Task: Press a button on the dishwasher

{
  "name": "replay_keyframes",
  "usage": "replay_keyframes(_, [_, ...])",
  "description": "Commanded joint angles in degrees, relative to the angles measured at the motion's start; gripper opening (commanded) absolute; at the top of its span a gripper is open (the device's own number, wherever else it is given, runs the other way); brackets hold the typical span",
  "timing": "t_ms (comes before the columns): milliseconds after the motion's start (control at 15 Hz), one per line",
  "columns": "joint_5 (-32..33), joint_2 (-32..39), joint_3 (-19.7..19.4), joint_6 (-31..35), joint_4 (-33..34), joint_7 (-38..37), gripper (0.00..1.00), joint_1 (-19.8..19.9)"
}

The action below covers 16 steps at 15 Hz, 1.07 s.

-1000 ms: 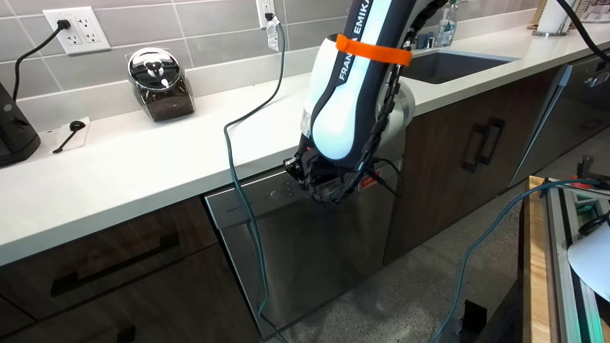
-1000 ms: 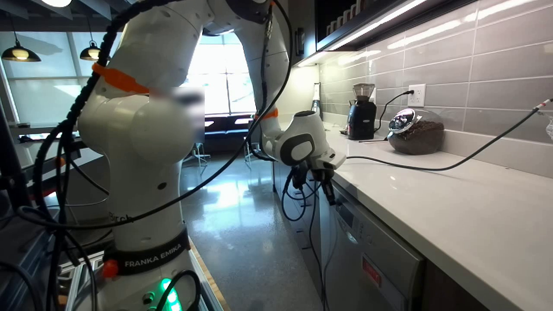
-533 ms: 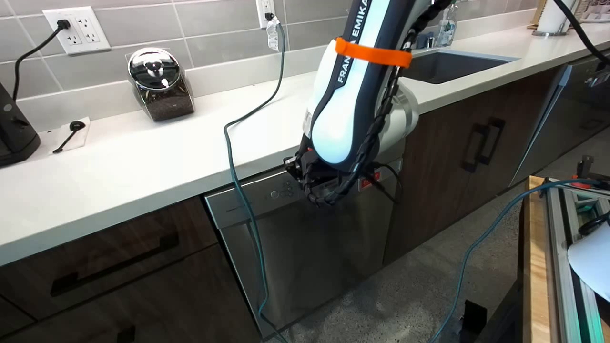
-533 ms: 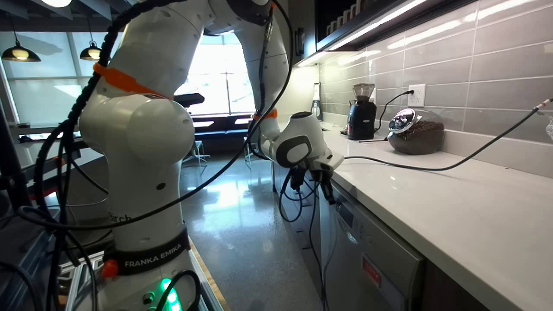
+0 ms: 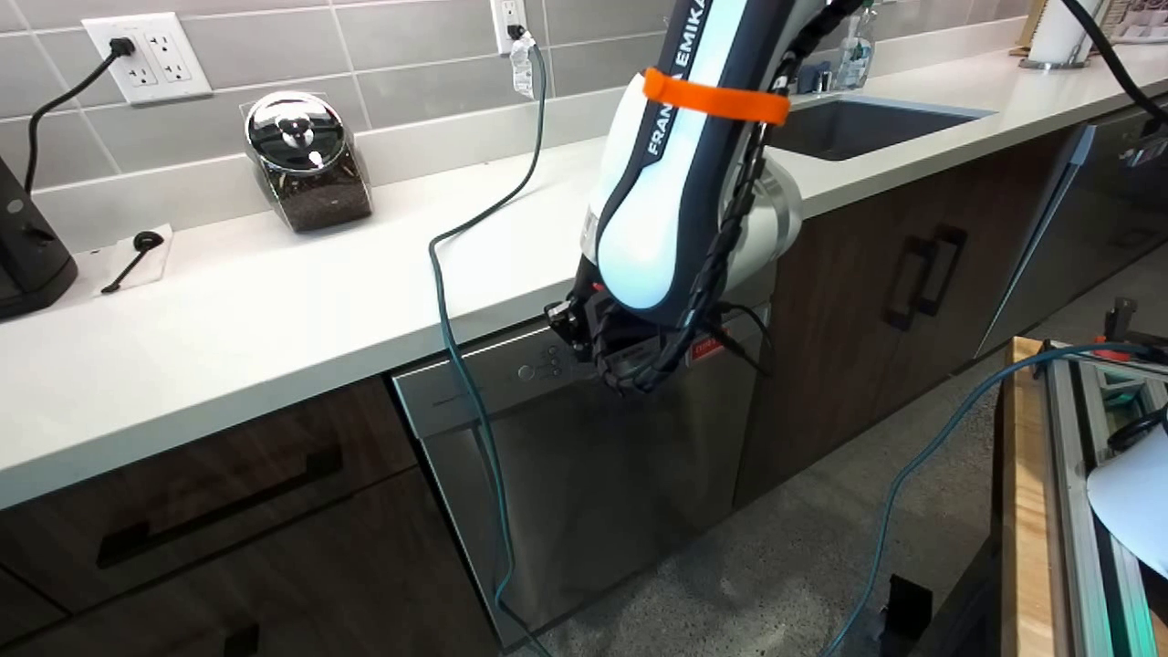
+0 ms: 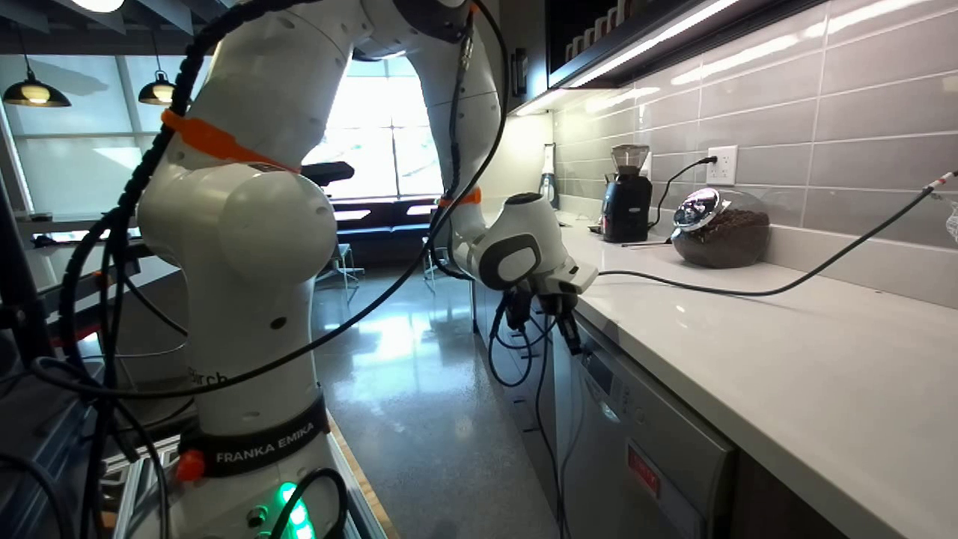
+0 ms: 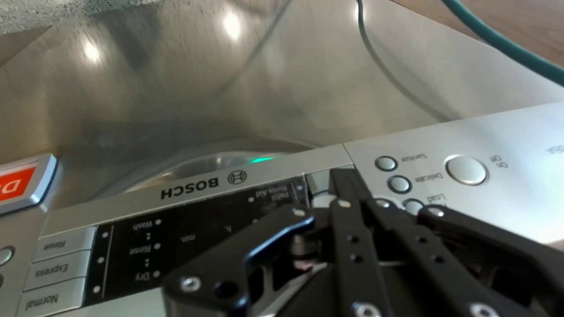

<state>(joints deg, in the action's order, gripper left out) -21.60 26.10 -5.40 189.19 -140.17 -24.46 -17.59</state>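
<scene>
The dishwasher [image 5: 620, 465] has a brushed steel front, also seen in the wrist view [image 7: 211, 88]. Its control strip [image 6: 651, 404] carries a black display [image 7: 194, 233] and a red label [image 7: 17, 182]. My gripper [image 7: 351, 174] is shut with nothing between its fingers. Its tips lie over the column of pale buttons [image 7: 321, 200] at the display's edge and partly cover it. I cannot tell if they touch or press. Round buttons, Sanitize [image 7: 386, 163] and Delicate [image 7: 399, 184], and the larger On/Off button [image 7: 466, 170] are beside the tips. An exterior view shows the gripper [image 6: 573, 346] pointing down at the strip.
The white counter [image 5: 274, 319] overhangs just above the control strip. A green-black cable [image 5: 488, 429] hangs down over the dishwasher front. Cable loops [image 6: 513, 367] dangle from the wrist. A glass jar [image 6: 726, 232] and a grinder [image 6: 627, 202] stand on the counter.
The white wrist joint has shifted slightly and the hanging cable loop has swung a little. The fingertips stay at about the same place on the control strip.
</scene>
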Motion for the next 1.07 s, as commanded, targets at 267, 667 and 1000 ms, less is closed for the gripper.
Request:
replay_keyframes(267, [5.8,-4.3,-10.8,-12.9,-1.5,7.8,0.0,-7.6])
replay_keyframes(667, [18.1,-8.0,-9.1,-21.9,-1.7,6.3,0.33,-4.4])
replay_keyframes(1000, [23.1,-12.3,-5.1,-27.4,-3.1,7.7,0.71,-0.4])
